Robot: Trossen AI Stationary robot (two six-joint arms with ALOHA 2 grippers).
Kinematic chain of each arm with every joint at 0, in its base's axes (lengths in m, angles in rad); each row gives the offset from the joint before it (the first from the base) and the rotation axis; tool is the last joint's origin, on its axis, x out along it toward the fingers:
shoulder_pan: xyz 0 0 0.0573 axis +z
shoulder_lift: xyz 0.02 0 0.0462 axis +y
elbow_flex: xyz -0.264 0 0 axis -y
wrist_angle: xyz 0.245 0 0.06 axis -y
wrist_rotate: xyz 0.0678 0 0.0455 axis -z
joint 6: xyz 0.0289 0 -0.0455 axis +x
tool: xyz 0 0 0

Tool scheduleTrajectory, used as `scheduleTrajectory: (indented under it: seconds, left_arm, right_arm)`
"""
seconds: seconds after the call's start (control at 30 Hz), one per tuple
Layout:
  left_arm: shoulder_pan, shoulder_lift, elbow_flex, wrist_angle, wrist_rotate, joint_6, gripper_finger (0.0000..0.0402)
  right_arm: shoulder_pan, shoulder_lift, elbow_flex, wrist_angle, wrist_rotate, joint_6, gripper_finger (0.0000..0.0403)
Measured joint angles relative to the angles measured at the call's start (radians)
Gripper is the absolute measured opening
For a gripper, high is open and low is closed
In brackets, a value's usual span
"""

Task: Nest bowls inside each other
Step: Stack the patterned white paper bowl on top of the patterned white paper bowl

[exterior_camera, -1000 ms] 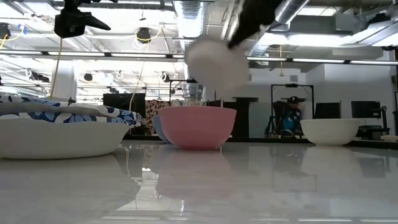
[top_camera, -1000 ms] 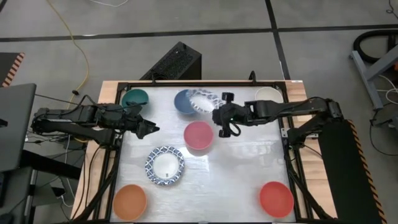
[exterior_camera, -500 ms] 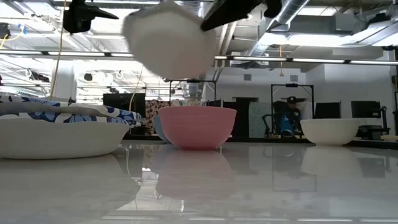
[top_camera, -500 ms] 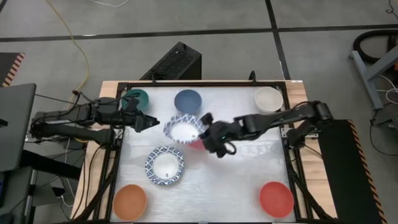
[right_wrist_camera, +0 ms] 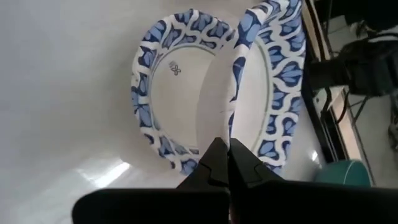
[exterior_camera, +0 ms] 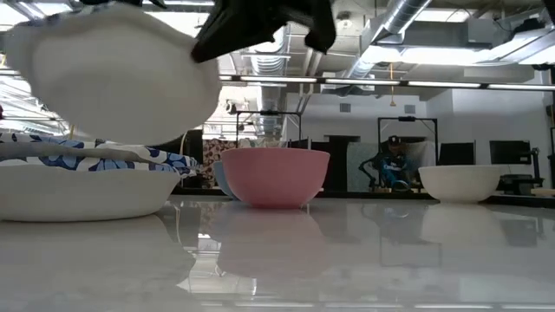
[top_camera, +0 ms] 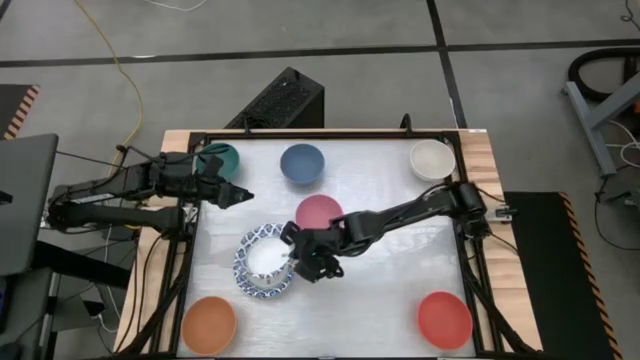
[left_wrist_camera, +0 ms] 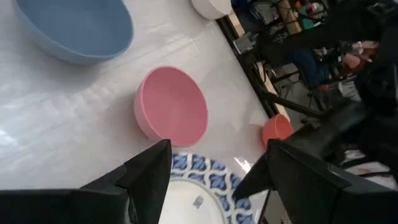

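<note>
My right gripper [top_camera: 297,262] is shut on a white bowl with a blue-patterned rim [exterior_camera: 113,78]. It holds that bowl over a second patterned bowl [exterior_camera: 78,186], which stands on its base left of the table's centre. Standing apart on the table are a pink bowl [top_camera: 320,212], a dark blue bowl [top_camera: 302,163], a teal bowl [top_camera: 218,157], a cream bowl [top_camera: 432,158], an orange bowl [top_camera: 208,322] and a red bowl [top_camera: 443,320]. My left gripper [top_camera: 243,198] hovers open beside the teal bowl, with nothing between its fingers. My right gripper pinches the held bowl's patterned rim [right_wrist_camera: 231,124] between its two fingers, on the side toward the table's right. The fingers slant down from the right. The bowl hangs tilted, opening up, right over the second patterned bowl; whether the two touch I cannot tell.
The table has a raised black frame [top_camera: 470,260] around its white top. Open surface lies between the red and orange bowls at the near edge. A black box [top_camera: 282,98] stands beyond the far edge.
My right gripper has carried the patterned bowl from beside the dark blue bowl toward the table's near left and downward, past the pink bowl. Its wrist has rolled, so the bowl has turned from steeply tipped to nearly opening-up. The bowl now hangs over the second patterned bowl.
</note>
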State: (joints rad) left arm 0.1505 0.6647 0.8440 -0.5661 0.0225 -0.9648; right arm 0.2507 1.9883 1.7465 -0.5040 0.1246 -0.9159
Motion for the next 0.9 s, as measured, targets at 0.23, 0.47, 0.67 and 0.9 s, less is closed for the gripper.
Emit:
scheduleTrajectory:
  seconds: [0.23, 0.47, 0.67, 0.9]
  left_arm:
    - [0.008, 0.000, 0.000, -0.009, 0.001, 0.018, 0.0251]
    - [0.008, 0.002, 0.000, -0.022, 0.001, 0.029, 0.0251]
    - [0.008, 0.003, 0.000, -0.022, 0.001, 0.030, 0.0251]
    - [0.008, 0.003, 0.000, -0.022, 0.001, 0.040, 0.0251]
  right_arm:
    - [0.008, 0.031, 0.016, 0.034, -0.008, -0.003, 0.0001]
    - [0.009, 0.031, -0.012, 0.043, -0.018, -0.001, 0.0009]
    - [-0.004, 0.031, -0.012, 0.048, -0.024, 0.062, 0.0035]
    - [-0.028, 0.031, -0.012, 0.049, -0.105, 0.078, 0.0093]
